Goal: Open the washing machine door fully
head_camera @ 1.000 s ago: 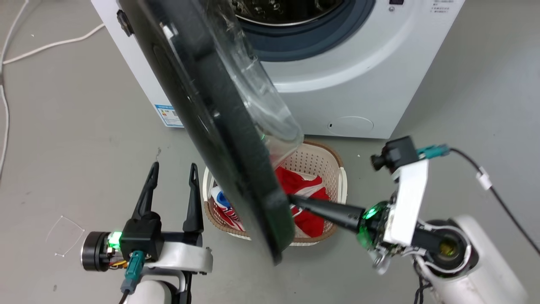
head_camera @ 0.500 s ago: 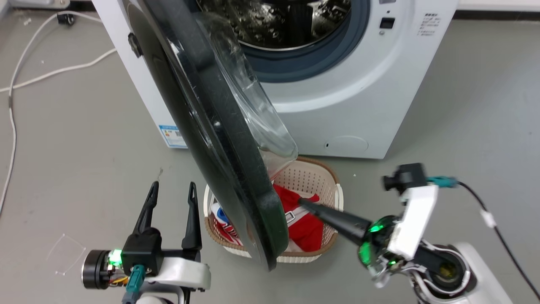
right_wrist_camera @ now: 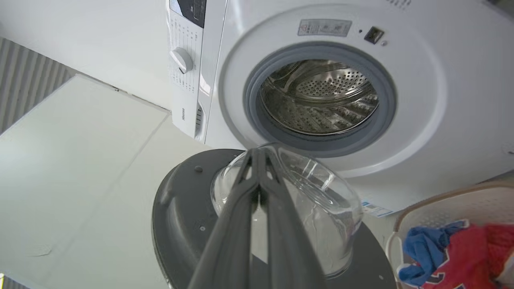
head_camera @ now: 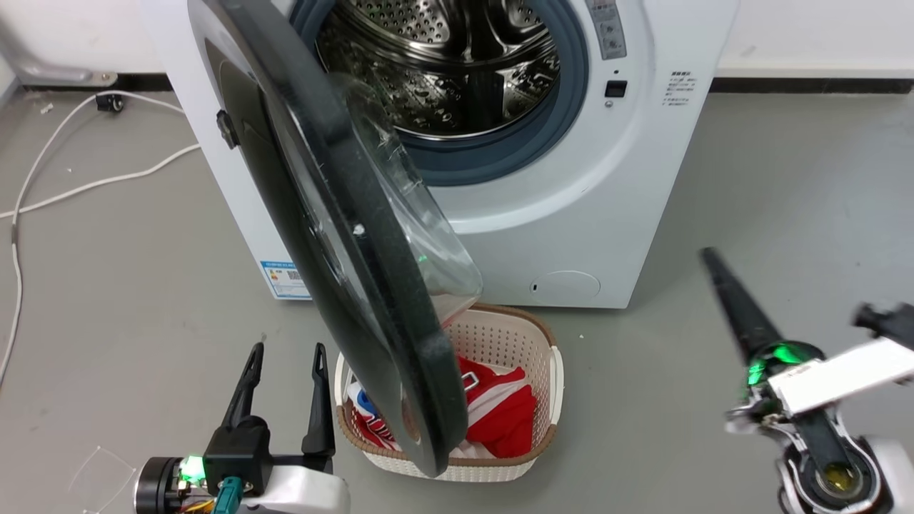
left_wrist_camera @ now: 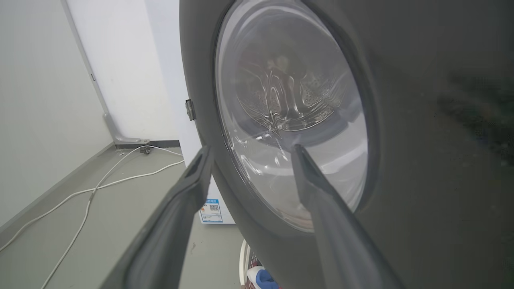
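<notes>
Left pincer (head_camera: 288,348): its two dark fingers are held spread, with nothing gripped between them; the tips are pointed toward the machine
Right pincer (head_camera: 708,253): its fingers are pressed together into a single point and nothing is pinched
Washing machine door (head_camera: 343,243): swung out from a hinge on the side nearer the left pincer and stood part open; it is found just to the right of the left pincer, with its glossy black outer face turned to that pincer and a strip of floor seen between them; it is well apart from the right pincer, on that pincer's left
Glass bowl (head_camera: 421,235): bulged from the door's inner face, on the side toward the right pincer
Washing machine (head_camera: 571,214): stood ahead of both pincers
Drum (head_camera: 443,64): laid bare, ringed by the grey gasket (head_camera: 500,153)
Basket (head_camera: 550,357): set on the floor between the two pincers, nearer the left one, under the door's lower edge; red clothing (head_camera: 503,414) is held in it
Blue label (head_camera: 285,278): stuck low on the machine, straight ahead of the left pincer
White cable (head_camera: 93,182): laid on the floor ahead and to the left of the left pincer
</notes>
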Robot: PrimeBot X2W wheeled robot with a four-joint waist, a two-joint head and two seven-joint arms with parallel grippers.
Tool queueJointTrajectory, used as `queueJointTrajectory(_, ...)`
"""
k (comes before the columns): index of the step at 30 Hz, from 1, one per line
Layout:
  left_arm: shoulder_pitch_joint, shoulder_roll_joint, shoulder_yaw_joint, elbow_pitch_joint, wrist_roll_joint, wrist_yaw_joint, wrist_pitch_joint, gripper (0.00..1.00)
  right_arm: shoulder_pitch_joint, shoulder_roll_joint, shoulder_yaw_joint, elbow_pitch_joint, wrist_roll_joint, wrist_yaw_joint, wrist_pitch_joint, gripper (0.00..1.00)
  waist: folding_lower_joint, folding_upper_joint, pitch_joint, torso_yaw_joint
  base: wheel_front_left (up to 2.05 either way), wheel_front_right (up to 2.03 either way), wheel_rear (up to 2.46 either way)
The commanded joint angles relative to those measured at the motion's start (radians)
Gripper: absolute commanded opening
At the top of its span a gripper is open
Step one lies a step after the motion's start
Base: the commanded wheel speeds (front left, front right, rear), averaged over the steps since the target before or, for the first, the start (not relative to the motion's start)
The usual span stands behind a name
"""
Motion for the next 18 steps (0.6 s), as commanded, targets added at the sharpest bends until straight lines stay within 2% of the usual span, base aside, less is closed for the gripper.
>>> queueJointTrajectory(1,0.013,-0.001,0.002,-0.001,0.002,0.003,-0.002,1.0,0.02,-0.018,-0.008,-0.018,-0.067,0.003,-0.069,0.0,0.0001,0.0,-0.01,-0.005,0.0,0.0,0.0)
queueJointTrajectory(3,0.019,-0.001,0.001,-0.001,0.001,0.003,-0.002,1.0,0.043,-0.049,-0.002,-0.032,-0.193,0.003,-0.194,0.0,0.0001,0.0,-0.018,-0.006,0.0,0.0,0.0)
queueJointTrajectory(5,0.022,-0.001,0.001,-0.003,0.0,0.004,-0.002,1.0,0.063,-0.097,0.022,-0.038,-0.373,0.003,-0.352,0.0,0.0001,0.0,-0.022,-0.008,0.0,0.0,0.0)
queueJointTrajectory(7,0.03,-0.001,0.003,-0.005,-0.001,0.006,-0.002,1.0,0.087,-0.095,0.039,-0.023,-0.487,0.003,-0.447,0.0,0.0001,0.0,-0.028,-0.011,0.0,0.0,0.0)
queueJointTrajectory(9,0.036,-0.001,0.006,-0.007,-0.002,0.007,-0.003,1.0,0.093,-0.107,0.029,-0.029,-0.63,0.003,-0.469,0.0,0.0001,0.0,-0.031,-0.016,0.0,0.0,0.0)
queueJointTrajectory(13,0.038,-0.001,0.01,-0.013,0.001,0.006,-0.002,1.0,0.119,-0.048,-0.047,-0.114,-0.923,0.003,-0.471,0.0,0.0001,0.0,-0.031,-0.025,0.0,0.0,0.0)
queueJointTrajectory(15,0.04,-0.001,0.011,-0.013,0.003,0.005,-0.002,1.0,0.144,-0.007,-0.073,-0.138,-1.03,0.002,-0.471,0.0,0.0001,0.0,-0.031,-0.028,0.0,0.0,0.0)
queueJointTrajectory(18,0.039,-0.001,0.01,-0.012,0.005,0.002,-0.002,1.0,0.166,-0.004,-0.068,-0.17,-1.204,0.002,-0.471,0.0,0.0001,0.0,-0.031,-0.028,0.0,0.0,0.0)
